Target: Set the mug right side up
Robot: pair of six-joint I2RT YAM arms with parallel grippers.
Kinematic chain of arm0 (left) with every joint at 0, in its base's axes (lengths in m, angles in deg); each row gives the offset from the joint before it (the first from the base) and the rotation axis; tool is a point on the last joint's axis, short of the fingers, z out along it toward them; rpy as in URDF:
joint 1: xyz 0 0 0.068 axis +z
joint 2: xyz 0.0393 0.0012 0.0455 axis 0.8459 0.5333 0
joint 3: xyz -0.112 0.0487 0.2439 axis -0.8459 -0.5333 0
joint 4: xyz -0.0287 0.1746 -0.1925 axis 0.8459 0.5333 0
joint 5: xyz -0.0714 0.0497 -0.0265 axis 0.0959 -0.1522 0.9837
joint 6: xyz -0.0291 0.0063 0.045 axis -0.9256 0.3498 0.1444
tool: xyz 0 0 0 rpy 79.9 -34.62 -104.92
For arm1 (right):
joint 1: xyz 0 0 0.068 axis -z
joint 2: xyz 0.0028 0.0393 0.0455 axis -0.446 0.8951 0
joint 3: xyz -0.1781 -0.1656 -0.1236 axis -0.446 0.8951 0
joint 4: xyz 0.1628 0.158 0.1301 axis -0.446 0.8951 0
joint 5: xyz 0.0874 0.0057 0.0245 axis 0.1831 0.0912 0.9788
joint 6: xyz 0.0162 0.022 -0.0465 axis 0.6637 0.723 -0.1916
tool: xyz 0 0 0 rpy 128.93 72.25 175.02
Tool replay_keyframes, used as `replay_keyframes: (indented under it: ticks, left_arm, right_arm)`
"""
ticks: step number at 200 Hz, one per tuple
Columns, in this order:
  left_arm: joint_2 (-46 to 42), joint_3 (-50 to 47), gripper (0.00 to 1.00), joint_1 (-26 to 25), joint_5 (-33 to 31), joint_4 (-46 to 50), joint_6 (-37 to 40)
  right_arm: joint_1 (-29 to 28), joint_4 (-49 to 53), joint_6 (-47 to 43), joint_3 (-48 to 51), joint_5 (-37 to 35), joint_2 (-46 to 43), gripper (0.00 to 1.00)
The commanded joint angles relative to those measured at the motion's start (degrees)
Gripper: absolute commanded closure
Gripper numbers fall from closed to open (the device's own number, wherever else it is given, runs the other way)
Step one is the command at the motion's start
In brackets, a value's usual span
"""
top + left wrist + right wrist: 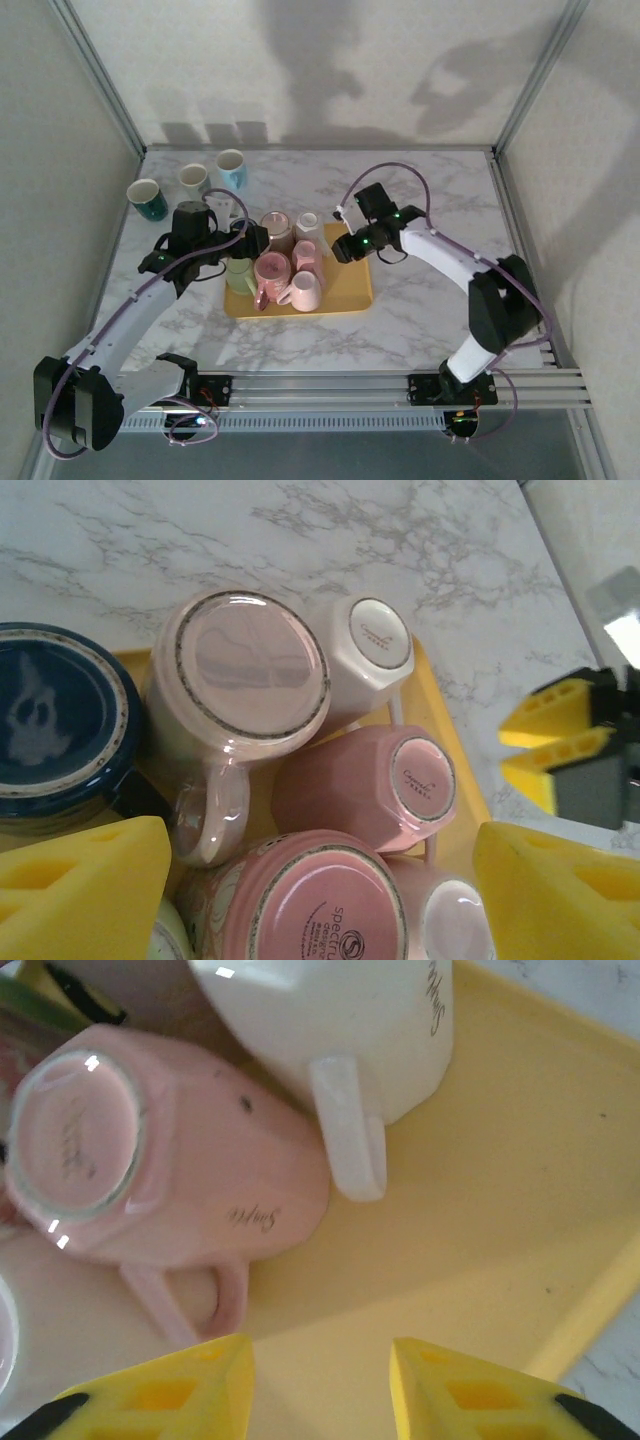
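While your right gripper [318, 1352] hangs with its fingers apart and nothing between them, over bare yellow tray [480, 1180], the mug within easiest reach is the pale pink mug [190, 1180] at the left of the right wrist view. It sits base up and leaning. Its handle [195, 1300] points toward the lower edge, just beside the left finger.

I judge this to be the approach to the grasp. Shift left until the jaws straddle that handle or the wall next to it, and close only when they are square to it.

Mind the white mug [340, 1010] at upper centre. Its handle [350, 1130] hangs down close against the pink one, so lift before you rotate.

Further left the tray is packed. In the left wrist view a pink stamped-base mug [320, 910], a cream mug [250, 665] and a dark blue mug [50, 720] crowd together, all bases up. Your left gripper [320, 830] hovers over them, spread wide and holding nothing, so keep the arms apart.

At the upper left of the top view, three upright mugs [193, 178] stand on the marble table [420, 320].
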Motion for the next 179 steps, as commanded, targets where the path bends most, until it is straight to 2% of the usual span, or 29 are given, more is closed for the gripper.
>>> replay_keyframes:
  ticks: [1, 20, 34, 85, 119, 179]
  left_arm:
    - [-0.27, -1.26, 0.21, -0.17, 2.53, -3.65, -0.49]
    - [0.54, -1.36, 0.21, -0.23, 3.73, -3.81, -0.51]
    - [0.60, -1.48, 0.21, -0.25, 4.02, -3.46, -0.35]
    - [-0.63, -2.29, 0.21, -0.22, 3.33, -2.73, -0.09]
    - [-1.39, -2.67, 0.21, -0.22, 2.41, -2.64, -1.17]
    - [-1.83, -2.91, 0.21, -0.22, 0.48, -1.44, -2.32]
  right_arm:
    - [-1.07, -2.45, 5.39, -4.33, -1.46, 2.73, 0.56]
    - [-1.15, -4.30, 8.28, -5.28, -2.54, 5.18, 0.55]
    - [-1.18, -4.66, 9.11, -6.63, -2.20, 7.32, 0.59]
    - [-1.88, -4.66, 8.26, -10.45, -1.91, 13.48, 0.61]
    - [-2.12, -4.69, 6.40, -11.56, -2.10, 16.29, 0.60]
    - [-2.23, -4.16, -0.49, -11.23, -7.13, 17.61, 0.61]
